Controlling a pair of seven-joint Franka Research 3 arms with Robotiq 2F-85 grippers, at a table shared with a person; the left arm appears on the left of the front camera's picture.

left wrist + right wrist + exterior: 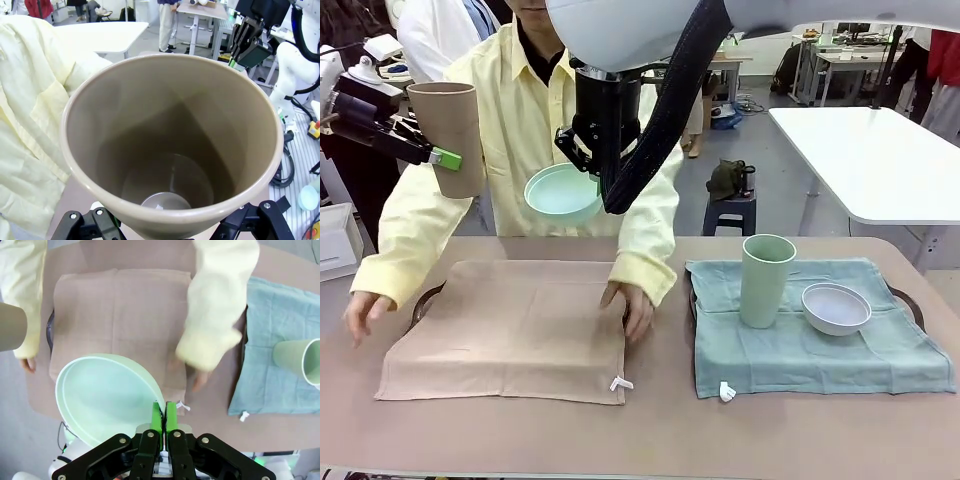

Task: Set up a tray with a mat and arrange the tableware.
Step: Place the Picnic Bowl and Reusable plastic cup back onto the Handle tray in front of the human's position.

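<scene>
My left gripper (442,152) is shut on the tan-brown cup (447,135) and holds it upright in the air at the far left; in the left wrist view I look into the open mouth of that cup (170,150). High over the middle, my right gripper (588,165) pinches the rim of the mint green bowl (563,192). In the right wrist view the green fingertips (158,416) close on the bowl (105,395) above the tan mat (125,305). The pale green cup (766,280) and the greyish white bowl (835,307) stand on the teal mat (820,355).
A person in a yellow shirt leans over the tan mat (510,330), one hand (630,305) on its right edge and the other hand (365,315) beside its left. Dark tray rims (424,300) (912,302) show under both mats. A white table (880,160) stands behind.
</scene>
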